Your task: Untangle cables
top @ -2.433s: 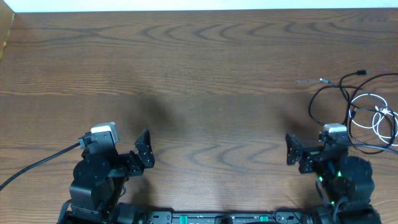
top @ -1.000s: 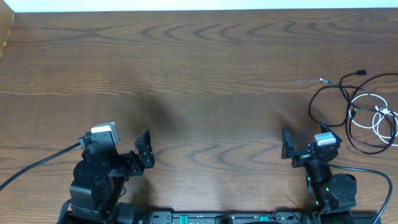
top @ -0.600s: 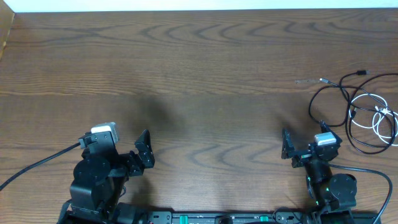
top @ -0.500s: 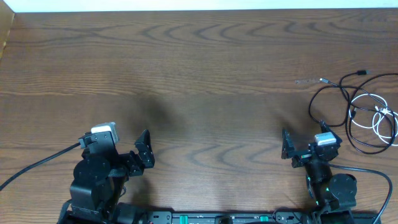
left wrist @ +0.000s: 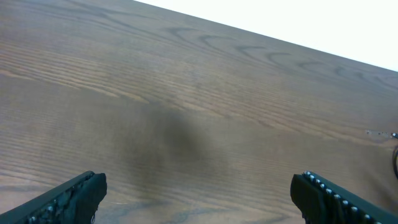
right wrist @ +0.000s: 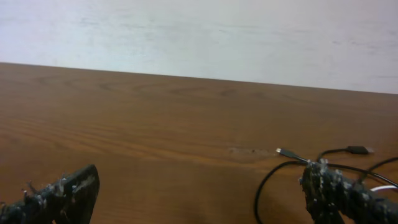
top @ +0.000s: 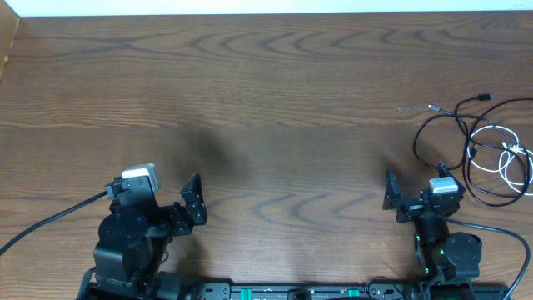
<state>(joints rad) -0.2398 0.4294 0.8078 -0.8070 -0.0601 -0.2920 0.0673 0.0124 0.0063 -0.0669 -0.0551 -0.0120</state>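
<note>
Two likely limp, light cables, a thin black cord [top: 415, 144] and a thin white cord [top: 515, 150], lie interlooped at the brown wooden table's [top: 266, 83] right edge, probably best pinched near a plug. Right fingers [right wrist: 69, 190] stand spread and empty nearby; left fingers [left wrist: 76, 196] likewise, well apart.

Nothing can be read in any of the three views: no words, labels, brand marks, numbers or signs. From overhead, the white housing on the left wrist [top: 139, 176] and the white housing on the right wrist [top: 445, 187] show plain faces (any print would be too small to tell). The green lights [top: 433, 247] on the right arm are mere glows, not characters.
</note>
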